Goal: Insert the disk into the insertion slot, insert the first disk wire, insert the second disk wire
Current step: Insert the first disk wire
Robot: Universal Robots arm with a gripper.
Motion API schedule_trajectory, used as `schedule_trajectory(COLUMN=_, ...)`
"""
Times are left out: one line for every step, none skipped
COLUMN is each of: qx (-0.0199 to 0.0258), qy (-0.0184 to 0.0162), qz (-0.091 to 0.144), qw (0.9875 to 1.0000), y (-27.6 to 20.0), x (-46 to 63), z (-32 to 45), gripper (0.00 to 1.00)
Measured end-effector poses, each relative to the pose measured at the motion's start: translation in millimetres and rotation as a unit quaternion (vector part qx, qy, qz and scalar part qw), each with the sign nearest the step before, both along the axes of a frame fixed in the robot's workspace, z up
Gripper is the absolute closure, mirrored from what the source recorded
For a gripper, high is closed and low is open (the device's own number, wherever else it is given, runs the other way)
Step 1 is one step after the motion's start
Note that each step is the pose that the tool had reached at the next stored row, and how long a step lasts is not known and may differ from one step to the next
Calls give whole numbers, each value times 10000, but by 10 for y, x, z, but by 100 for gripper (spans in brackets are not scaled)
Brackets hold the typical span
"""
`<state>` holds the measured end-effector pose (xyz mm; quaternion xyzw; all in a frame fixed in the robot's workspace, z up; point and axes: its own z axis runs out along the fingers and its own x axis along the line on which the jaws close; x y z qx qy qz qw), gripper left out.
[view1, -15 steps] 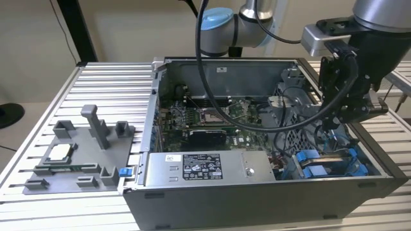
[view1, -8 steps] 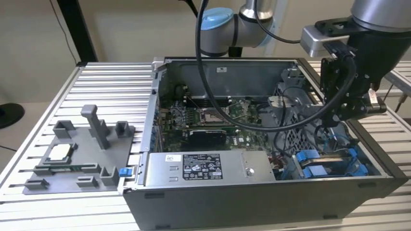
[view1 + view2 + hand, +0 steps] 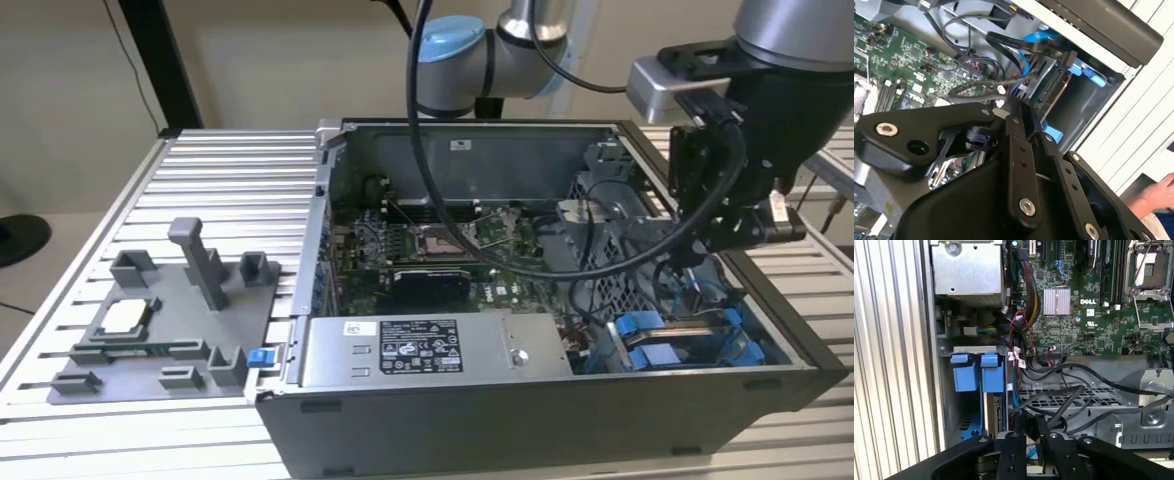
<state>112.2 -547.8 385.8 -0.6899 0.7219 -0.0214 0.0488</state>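
Disk in blue carrier sits in computer case corner bay; pincer hangs over the case, near disk, among black cables; pincer opening: cannot tell.

The counter, a metal surface made of long ribbed slats, is carrying two things. An open computer case is lying on its side toward the exterior view's right, with its inside facing up. A flat grey fixture plate with upright holders is resting just beside the case, on the exterior view's left.
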Motion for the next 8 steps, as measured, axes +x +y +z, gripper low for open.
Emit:
schedule_trajectory(qx=-1, qy=0, qz=0, qw=10000, y=-48, x=0, z=-5, gripper=100)
schedule_trajectory(qx=0, qy=0, qz=0, qw=10000, y=-95, x=0, z=-14, gripper=100)
schedule_trajectory(qx=0, qy=0, qz=0, qw=10000, y=-140, x=0, z=-29, gripper=100)
schedule_trajectory(qx=3, qy=0, qz=0, qw=10000, y=-182, x=0, z=-47, gripper=100)
schedule_trajectory(qx=8, qy=0, qz=-1, qw=10000, y=-220, x=1, z=-66, gripper=100)
schedule_trajectory(qx=16, qy=0, qz=-2, qw=10000, y=-248, x=1, z=-84, gripper=100)
schedule_trajectory(qx=30, qy=0, qz=-4, qw=10000, y=-268, x=2, z=-99, gripper=100)
schedule_trajectory(qx=50, qy=0, qz=-7, qw=10000, y=-283, x=3, z=-114, gripper=100)
